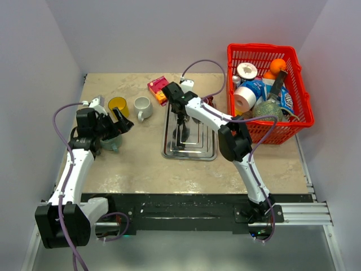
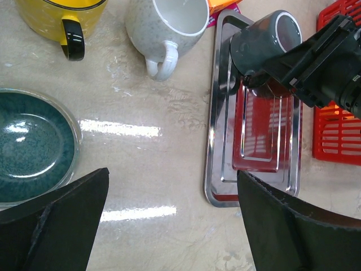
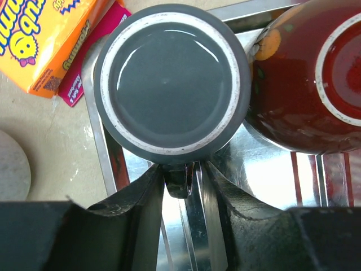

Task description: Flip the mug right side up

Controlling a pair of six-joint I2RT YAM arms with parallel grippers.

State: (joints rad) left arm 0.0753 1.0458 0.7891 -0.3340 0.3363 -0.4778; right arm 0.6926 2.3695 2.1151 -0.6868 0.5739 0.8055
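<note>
A dark grey mug (image 3: 169,79) stands upside down on the steel tray (image 3: 271,169), its ringed base facing up; the left wrist view shows the mug (image 2: 265,42) at the tray's far end. My right gripper (image 3: 181,169) is low in front of it, open, its two fingers narrowed around the mug's handle (image 3: 179,183). The left finger looks to touch the handle and a thin gap shows on the other side. In the top view the right gripper (image 1: 181,119) covers most of the mug. My left gripper (image 2: 173,172) hangs wide open and empty over bare table left of the tray.
An overturned red bowl (image 3: 304,84) sits on the tray against the mug's right. A white mug (image 2: 163,22), a yellow mug (image 2: 56,14) and a teal mug (image 2: 28,147) stand on the left. A snack pack (image 3: 39,39) lies behind the tray. A full red basket (image 1: 299,84) is at the right.
</note>
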